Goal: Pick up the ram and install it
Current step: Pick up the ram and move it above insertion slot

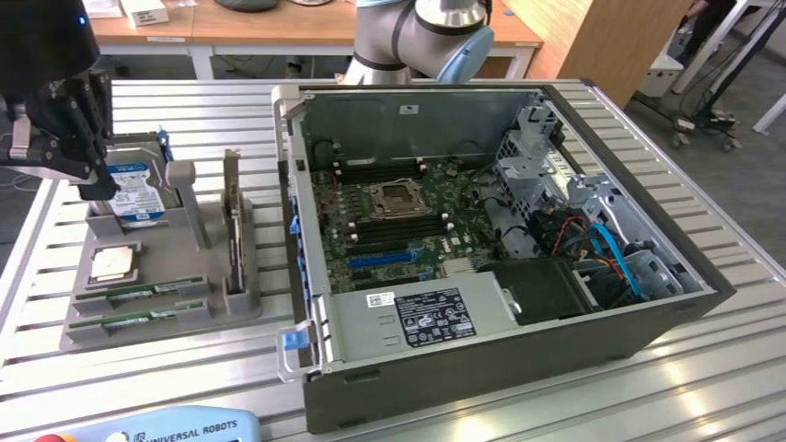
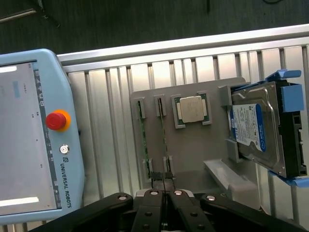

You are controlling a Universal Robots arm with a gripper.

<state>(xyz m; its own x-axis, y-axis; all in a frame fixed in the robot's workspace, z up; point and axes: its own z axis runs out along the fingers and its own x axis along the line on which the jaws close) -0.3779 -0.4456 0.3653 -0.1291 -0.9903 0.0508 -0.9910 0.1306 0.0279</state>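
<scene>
Two green ram sticks [image 1: 145, 292] lie side by side in slots at the front of a grey holder [image 1: 184, 318] on the table, at the exterior view's left. In the wrist view the ram sticks [image 2: 163, 140] appear edge-on as thin lines. My gripper [image 1: 92, 184] hangs well above the holder's front end, near the ram sticks. Its black fingers [image 2: 153, 200] are pressed together with nothing between them, and the gripper [image 2: 164, 182] lines up over the end of one stick. The open computer case [image 1: 491, 221] shows its motherboard [image 1: 393, 216] with the memory slots.
The holder also carries a silver processor chip [image 1: 113, 262], a blue-labelled hard drive [image 1: 135, 189] and an upright card [image 1: 231, 216]. A teach pendant [image 2: 34, 135] lies at the table's near edge. Cables and a drive cage [image 1: 577, 212] fill the case's right side.
</scene>
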